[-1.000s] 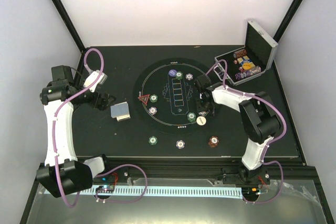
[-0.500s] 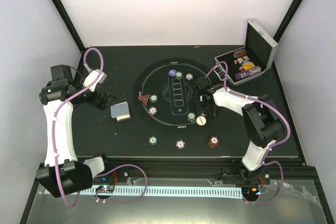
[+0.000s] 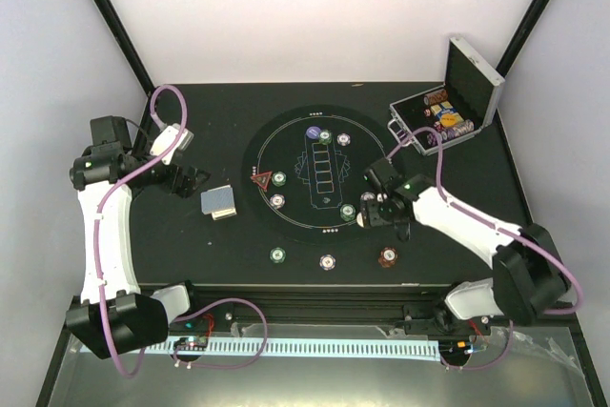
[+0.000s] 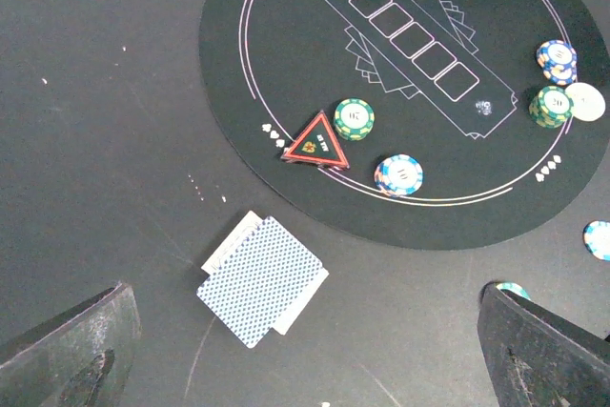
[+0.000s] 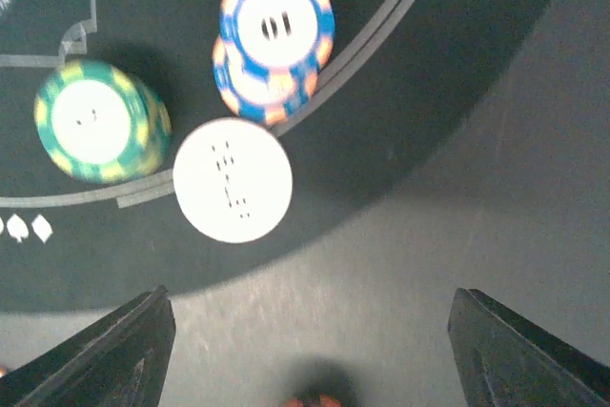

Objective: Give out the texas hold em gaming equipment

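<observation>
Black counter [image 3: 191, 245] with the round mat [image 3: 272, 145] mid-frame in the top view. Over the mat's lower-right edge the right gripper [image 5: 307, 331] was spread wide, fingers [image 5: 114, 355] at the bottom corners of its wrist view, nothing held, nothing touched. Below it: white button disc [image 5: 232, 180] on the mat's rim, green chip stack [image 5: 95, 121] just to the disc's upper left, blue-white chip stack [image 5: 274, 30] just above the disc. The right arm [image 3: 467, 221] ran low from the lower right toward centre frame. At left frame, off the mat, the left gripper [image 4: 303, 331] was equally wide and empty; left arm [image 3: 95, 226] arched up the left side. Back-up card deck [image 4: 262, 278] lay on the counter just off the mat's lower-left rim. On the mat, the red triangle marker [image 4: 316, 143] sat just beside a green chip [image 4: 354, 118].
</observation>
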`<state>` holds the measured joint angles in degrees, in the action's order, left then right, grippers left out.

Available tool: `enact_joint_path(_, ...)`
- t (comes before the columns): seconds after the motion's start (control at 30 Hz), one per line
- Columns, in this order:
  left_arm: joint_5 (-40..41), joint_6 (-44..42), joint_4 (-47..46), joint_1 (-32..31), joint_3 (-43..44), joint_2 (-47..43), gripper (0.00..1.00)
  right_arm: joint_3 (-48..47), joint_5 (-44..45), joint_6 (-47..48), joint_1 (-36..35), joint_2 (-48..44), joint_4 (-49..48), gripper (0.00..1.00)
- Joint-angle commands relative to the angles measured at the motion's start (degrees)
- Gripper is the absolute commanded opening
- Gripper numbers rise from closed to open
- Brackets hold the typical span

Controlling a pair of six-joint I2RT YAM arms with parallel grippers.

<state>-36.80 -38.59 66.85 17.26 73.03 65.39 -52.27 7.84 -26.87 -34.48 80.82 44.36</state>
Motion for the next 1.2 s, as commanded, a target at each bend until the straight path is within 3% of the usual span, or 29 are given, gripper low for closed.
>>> enact_joint_path(0.0, -2.7, -0.6, 0.7, 0.3, 2.3, 0.1, 0.99, 3.4, 1.9, -7.0, -3.6, -5.6, 5.0, 0.83)
enact_joint_path(0.13, -2.6, -0.7, 0.9, 0.3, 2.6, 0.0, 0.99, 3.3, 1.0, -11.6, -5.6, -6.7, 7.7, 0.83)
enact_joint_path(0.4, -3.3, -1.0, 0.9, 0.3, 2.9, 0.9, 0.99, 12.6, -0.6, -18.5, -5.8, -12.1, 6.0, 0.76)
enact_joint_path(0.93, -3.3, -1.0, 1.1, 0.3, 3.2, 0.7, 0.99, 13.2, -2.0, -18.1, -9.2, -8.3, 2.7, 0.65)
enact_joint_path(1.17, -3.4, -1.0, 1.2, 0.2, 3.4, 0.7, 0.99, 13.7, -1.3, -18.4, -9.5, -8.3, 3.0, 0.54)
